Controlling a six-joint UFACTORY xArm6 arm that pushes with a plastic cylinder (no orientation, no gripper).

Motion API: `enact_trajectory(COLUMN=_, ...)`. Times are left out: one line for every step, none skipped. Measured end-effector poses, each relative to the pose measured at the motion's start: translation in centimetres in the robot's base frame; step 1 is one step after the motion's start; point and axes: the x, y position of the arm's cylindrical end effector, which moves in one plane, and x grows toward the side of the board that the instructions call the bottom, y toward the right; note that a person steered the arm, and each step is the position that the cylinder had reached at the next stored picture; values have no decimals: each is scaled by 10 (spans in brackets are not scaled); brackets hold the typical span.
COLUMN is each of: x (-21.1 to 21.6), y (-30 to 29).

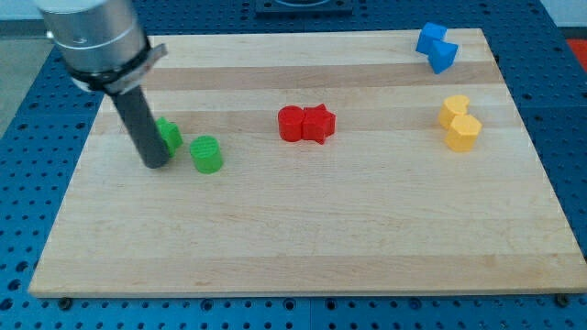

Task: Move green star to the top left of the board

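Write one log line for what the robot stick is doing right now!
my tip: touching green star, at its lower-left | green cylinder: right of tip, apart | star position: left side of board, below top-left corner | task: not done

Pale matt wooden board (303, 238)

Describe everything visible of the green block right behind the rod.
The green block, likely the star, is mostly hidden by my tip: only its right part shows, bright green and plastic-looking, sitting flat on the wooden board in its left half. The rod appears to press against its left side. The green cylinder stands just right of it, apart.
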Motion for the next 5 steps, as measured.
enact_trajectory(x=-8, y=-18)
enact_trajectory(x=-12, y=-7)
enact_trajectory(x=-12, y=11)
enact_trajectory(x=-12, y=23)
enact_trajectory(x=-26, y=24)
